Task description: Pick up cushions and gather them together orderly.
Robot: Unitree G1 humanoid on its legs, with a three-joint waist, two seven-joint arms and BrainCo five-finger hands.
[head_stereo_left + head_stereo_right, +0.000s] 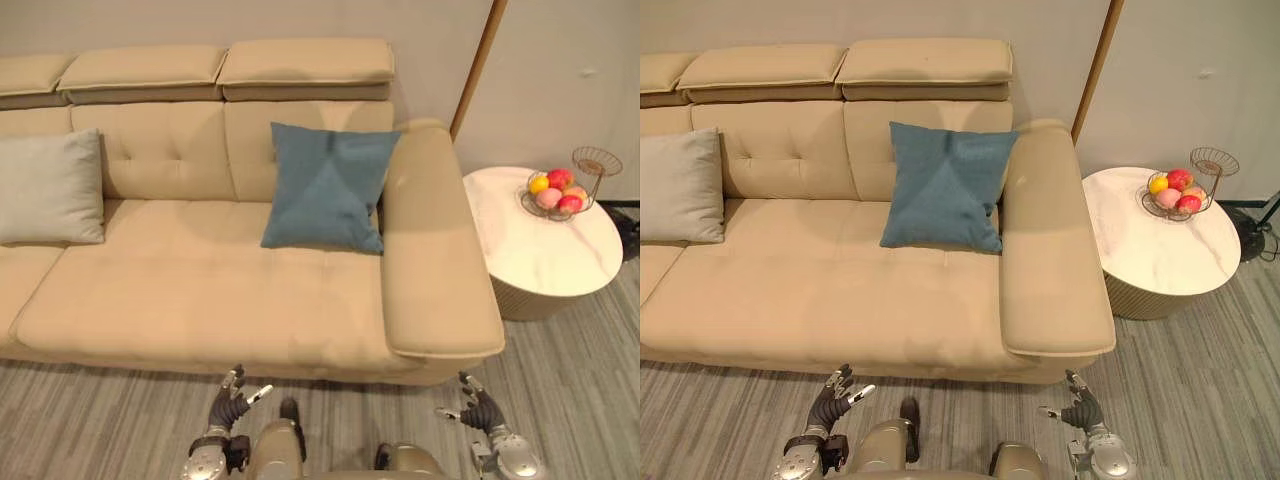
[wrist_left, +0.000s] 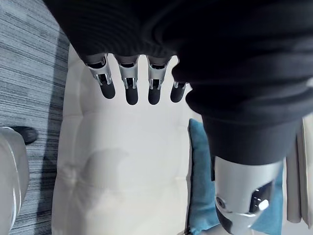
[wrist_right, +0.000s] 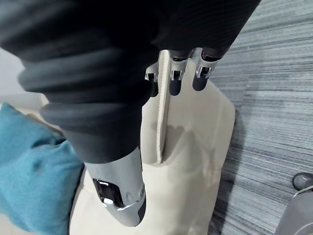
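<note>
Left eye view: blue cushion (image 1: 328, 185) seemingly touching armrest (image 1: 435, 250).

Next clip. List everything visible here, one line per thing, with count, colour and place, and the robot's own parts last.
sofa: one, beige, against the wall, spanning the scene
blue cushion: one, blue, upright against the backrest beside the sofa's right armrest
grey cushion: one, pale grey, leaning on the backrest towards the sofa's left end
side table: one, white, round, just right of the armrest
wire basket: one, dark wire, on the table's far side
fruit: several, yellow, red and pink, in the basket
floor: grey, striped, in front of the sofa
left hand: silver and dark, low before the sofa, fingers open, empty
right hand: same colours, low near the armrest, fingers open, empty
</note>
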